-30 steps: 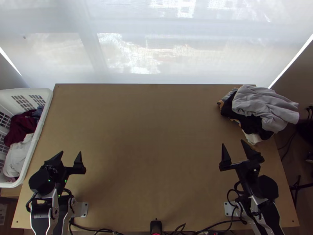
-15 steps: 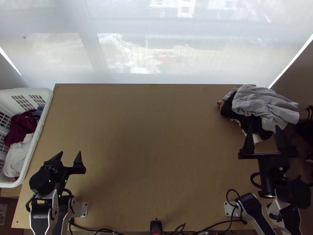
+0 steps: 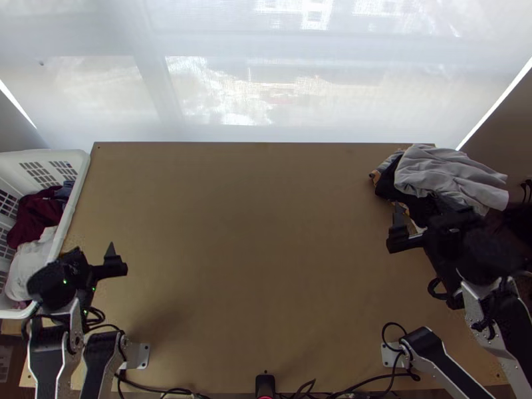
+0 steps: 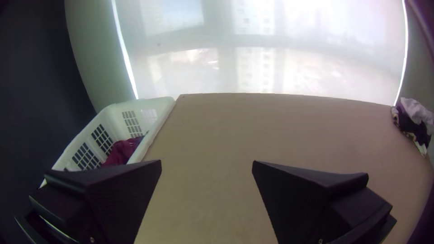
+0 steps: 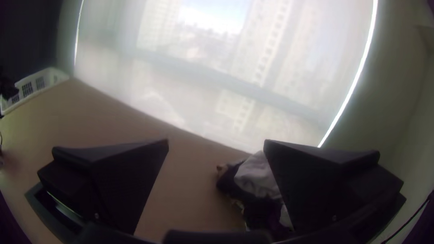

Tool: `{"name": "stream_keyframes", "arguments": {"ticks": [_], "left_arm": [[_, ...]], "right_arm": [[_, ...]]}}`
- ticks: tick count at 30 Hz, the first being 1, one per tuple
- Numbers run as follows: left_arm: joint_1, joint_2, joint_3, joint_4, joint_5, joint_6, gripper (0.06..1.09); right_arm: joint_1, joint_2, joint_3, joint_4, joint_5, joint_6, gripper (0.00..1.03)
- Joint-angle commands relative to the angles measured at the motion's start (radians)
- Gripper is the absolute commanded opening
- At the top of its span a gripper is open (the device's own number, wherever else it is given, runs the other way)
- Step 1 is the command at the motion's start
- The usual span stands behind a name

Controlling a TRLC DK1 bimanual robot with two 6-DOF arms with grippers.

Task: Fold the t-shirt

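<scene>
A pile of clothes sits at the tabletop's (image 3: pixel 259 266) far right corner: a wrinkled, bunched grey cloth (image 3: pixel 445 176) over a black cloth (image 3: pixel 391 188), spilling past the right edge (which piece is the t-shirt, I cannot tell). Near it, the right gripper (image 3: pixel 429 210) has its fingers wide apart, empty. The left gripper (image 3: pixel 94 252), near the left edge, is likewise spread and empty.

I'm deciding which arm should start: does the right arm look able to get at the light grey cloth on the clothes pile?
Probably yes: the right gripper is close by with its fingers open, and the light grey cloth lies uppermost, with nothing resting on it that would block a grasp.
</scene>
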Motion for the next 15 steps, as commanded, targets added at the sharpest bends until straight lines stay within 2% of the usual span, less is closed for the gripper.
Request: {"name": "stream_keyframes", "arguments": {"ticks": [1, 4, 6, 10, 13, 15], "left_arm": [[0.129, 0.446, 0.399, -0.046, -0.011, -0.134, 1.04], [0.155, 0.546, 0.520, -0.034, -0.014, -0.209, 1.04], [0.206, 0.653, 0.612, -0.100, -0.014, -0.282, 1.04], [0.341, 0.878, 0.775, -0.273, -0.009, -0.403, 1.04], [0.454, 0.957, 0.806, -0.236, 0.061, -0.452, 1.04], [0.497, 1.004, 0.824, -0.202, 0.064, -0.444, 1.04]], "right_arm": [[0.031, 0.119, 0.089, -0.247, -0.029, -0.054, 0.98], [0.022, 0.190, 0.145, -0.289, 0.009, -0.085, 0.98], [-0.009, 0.279, 0.209, -0.365, 0.022, -0.056, 0.98], [-0.035, 0.373, 0.299, -0.442, 0.032, -0.062, 0.98], [-0.079, 0.382, 0.384, -0.448, 0.032, 0.019, 0.98], [-0.092, 0.365, 0.436, -0.427, 0.002, 0.075, 0.98]]}}
